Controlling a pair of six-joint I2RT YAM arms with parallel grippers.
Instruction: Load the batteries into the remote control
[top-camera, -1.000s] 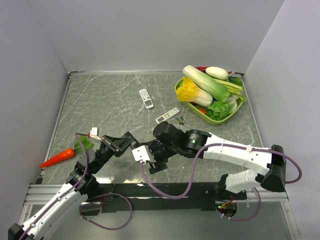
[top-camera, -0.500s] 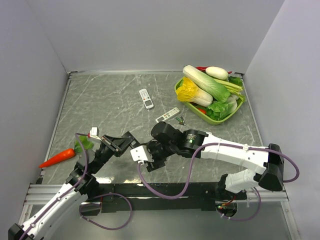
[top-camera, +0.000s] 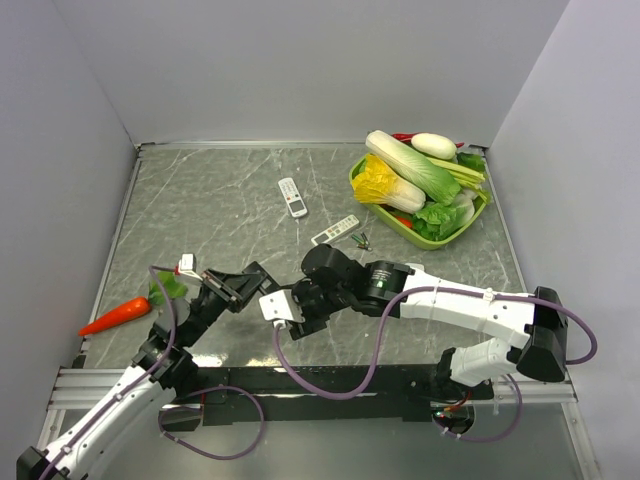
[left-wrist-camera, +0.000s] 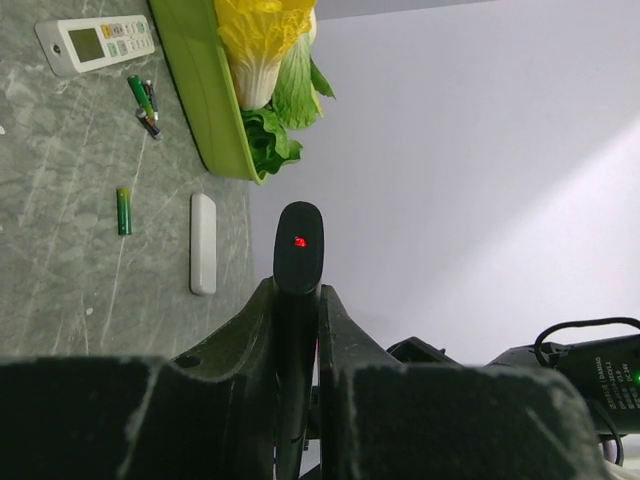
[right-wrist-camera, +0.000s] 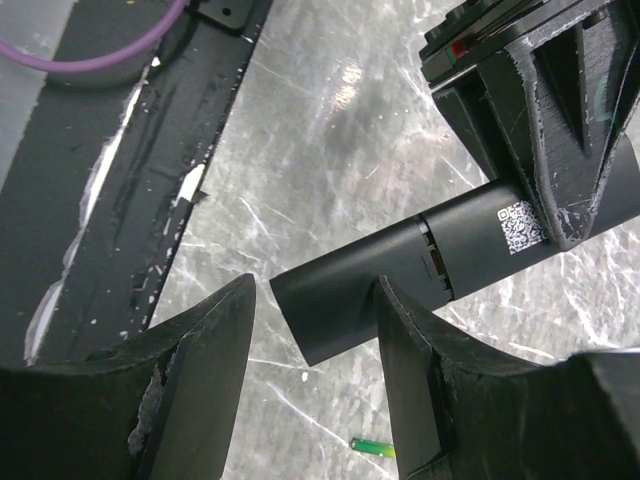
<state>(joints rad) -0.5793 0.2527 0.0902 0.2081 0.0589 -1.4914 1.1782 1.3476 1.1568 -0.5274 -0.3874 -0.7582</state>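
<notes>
Black remote sits clenched in the left fingers. The right fingers, shifted left since earlier, straddle its free end, unclenched.

The jaws of the left gripper clamp a black remote, with a green battery lying beyond.

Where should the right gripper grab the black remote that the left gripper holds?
Probably the free end of the black remote, past the seam, coming from opposite the left gripper: that end juts out bare, and the open right gripper straddles it.
</notes>
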